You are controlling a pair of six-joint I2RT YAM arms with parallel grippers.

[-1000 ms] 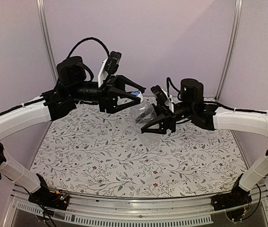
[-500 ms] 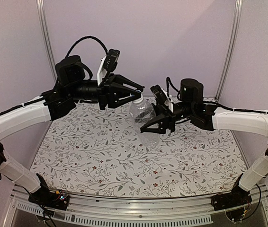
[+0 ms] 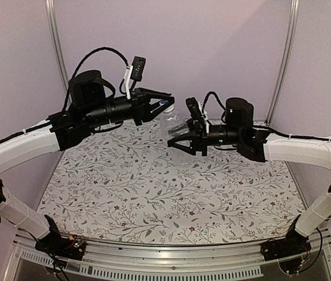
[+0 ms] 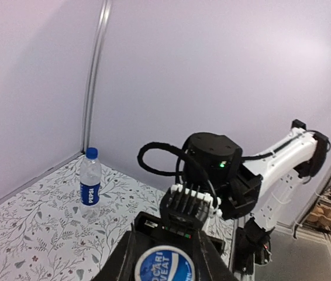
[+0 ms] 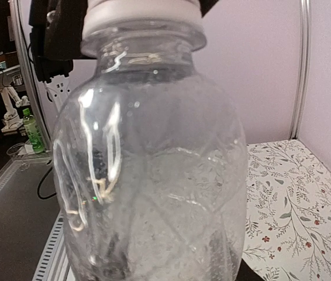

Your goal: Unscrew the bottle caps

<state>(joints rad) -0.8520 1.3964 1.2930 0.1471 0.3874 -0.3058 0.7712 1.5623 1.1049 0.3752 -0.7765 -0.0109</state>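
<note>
A: Blue cap [image 4: 164, 268] is clamped in the left gripper [image 3: 165, 105], on the plain bottle [image 3: 174, 120], which is held mid-air over the table [image 3: 124, 187].
B: Right gripper [image 3: 180, 131] is closed round the body (grip looks firm). Twist about the neck axis with no side pull, and ease outward as the threads release. The body mustn't spin.
A: Labelled bottle [image 4: 89, 186] stands on the table near the wall, well apart and capped.
</note>
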